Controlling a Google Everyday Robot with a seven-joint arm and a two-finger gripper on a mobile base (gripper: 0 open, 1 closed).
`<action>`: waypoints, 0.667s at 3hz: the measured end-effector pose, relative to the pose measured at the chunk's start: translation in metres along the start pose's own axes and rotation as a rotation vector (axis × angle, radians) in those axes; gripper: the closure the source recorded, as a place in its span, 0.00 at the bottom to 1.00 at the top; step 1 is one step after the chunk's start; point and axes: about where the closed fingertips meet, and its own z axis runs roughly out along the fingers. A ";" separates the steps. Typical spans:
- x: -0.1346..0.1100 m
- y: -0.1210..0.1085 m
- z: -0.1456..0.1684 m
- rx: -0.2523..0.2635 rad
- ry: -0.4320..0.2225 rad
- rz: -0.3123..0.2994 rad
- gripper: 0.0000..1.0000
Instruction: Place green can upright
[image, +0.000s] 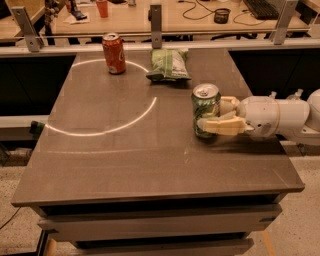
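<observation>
The green can (205, 109) stands upright on the dark table (125, 155), right of the middle, with its silver top and pull tab facing up. My gripper (210, 115) reaches in from the right on a white arm (272, 117). Its pale fingers (222, 125) sit on either side of the can's lower half, shut on it. The can's base looks level with the tabletop.
A red-orange soda can (114, 52) stands at the back left. A flat green snack bag (169, 64) lies at the back centre, just behind the green can. The table's right edge (280, 155) runs under my arm. Railings and a desk stand behind the table.
</observation>
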 end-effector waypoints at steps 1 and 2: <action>0.009 0.002 -0.006 0.009 -0.008 0.011 1.00; 0.008 0.003 -0.003 0.005 -0.008 0.010 0.83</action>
